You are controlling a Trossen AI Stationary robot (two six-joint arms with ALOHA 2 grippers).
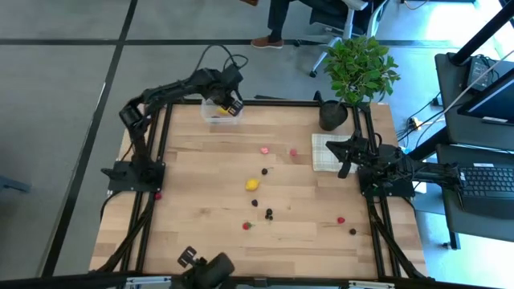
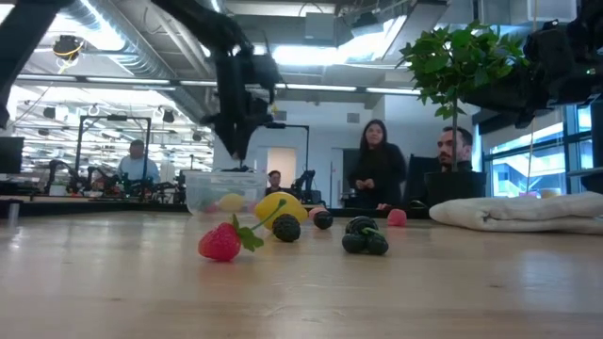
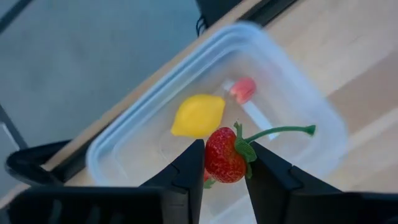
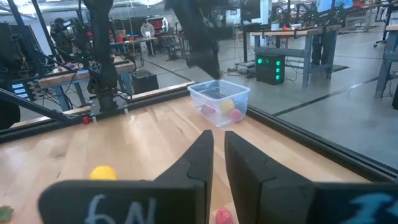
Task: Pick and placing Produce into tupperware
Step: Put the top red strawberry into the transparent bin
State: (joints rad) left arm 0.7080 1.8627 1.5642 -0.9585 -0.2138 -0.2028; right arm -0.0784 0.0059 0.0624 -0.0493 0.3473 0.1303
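Note:
My left gripper (image 1: 231,107) hangs over the clear tupperware (image 1: 218,115) at the table's far edge and is shut on a red toy strawberry (image 3: 224,155). Inside the tub (image 3: 155,155) lie a yellow lemon (image 3: 198,116) and a pink piece (image 3: 243,89). More produce lies loose mid-table: a lemon (image 1: 252,185), a strawberry (image 1: 247,225), red berries (image 1: 264,150), dark berries (image 1: 269,213). My right gripper (image 1: 344,164) waits, shut, over the white cloth at the right side. My left gripper pinches the strawberry's red body (image 3: 217,163) between its two fingers (image 3: 193,165), coming from above and pointing down. The berry is lifted clear above the tub's open inside. Its green stem (image 3: 280,131) sticks out sideways past one finger.
A white checked cloth (image 1: 324,152) and a black plant pot (image 1: 332,115) stand at the far right. One red piece (image 1: 158,195) lies by the left frame rail. People stand beyond the far edge (image 2: 377,169). Bare wood lies between the tub and the scattered fruit.

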